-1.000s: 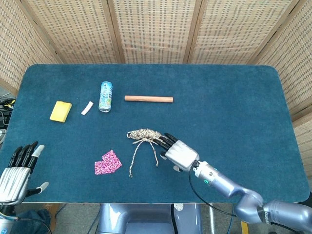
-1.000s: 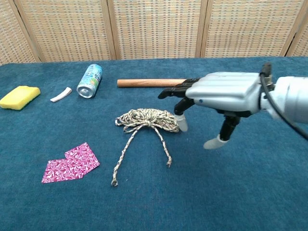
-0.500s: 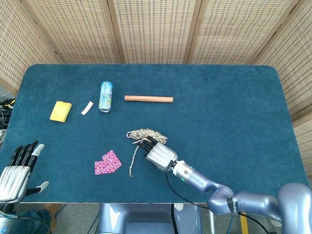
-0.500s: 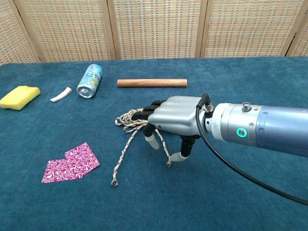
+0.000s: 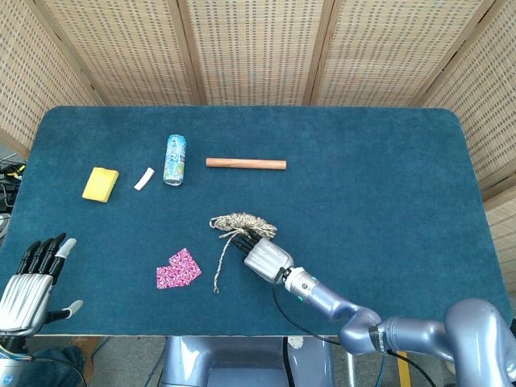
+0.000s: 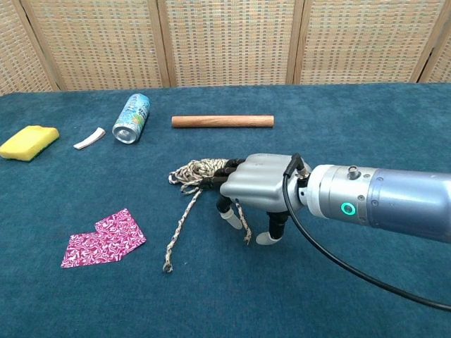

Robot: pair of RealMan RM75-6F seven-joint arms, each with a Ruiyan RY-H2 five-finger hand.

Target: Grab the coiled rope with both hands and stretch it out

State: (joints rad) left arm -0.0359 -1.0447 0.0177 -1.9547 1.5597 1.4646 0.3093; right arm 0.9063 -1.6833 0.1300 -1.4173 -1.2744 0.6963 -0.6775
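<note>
— On the dark blue felt-covered table (image 5: 387, 185), item one?
— A coiled beige-and-brown braided rope (image 5: 242, 223) (image 6: 201, 171), near the middle toward the front edge, two loose tails trailing frontward. The right hand (image 5: 266, 258) (image 6: 257, 189), silver with black fingers, lies over the coil's right end, fingers curled down onto the strands; whether they actually hold the rope, I cannot tell.
— The left hand (image 5: 28, 278)?
— Above the table's front-left corner, fingers apart, holding nothing.
— Other entries?
— Pink patterned paper scrap (image 5: 178, 268) (image 6: 103, 237), left of the rope tails. Light blue drink can (image 5: 175, 159) (image 6: 132, 117) on its side, toward the back left. Small white curved strip (image 5: 143, 179) (image 6: 89, 138) just left of the can. Yellow sponge block (image 5: 100, 183) (image 6: 29, 142) further left. Brown wooden rod (image 5: 245, 164) (image 6: 222, 121), lying crosswise behind the rope.
</note>
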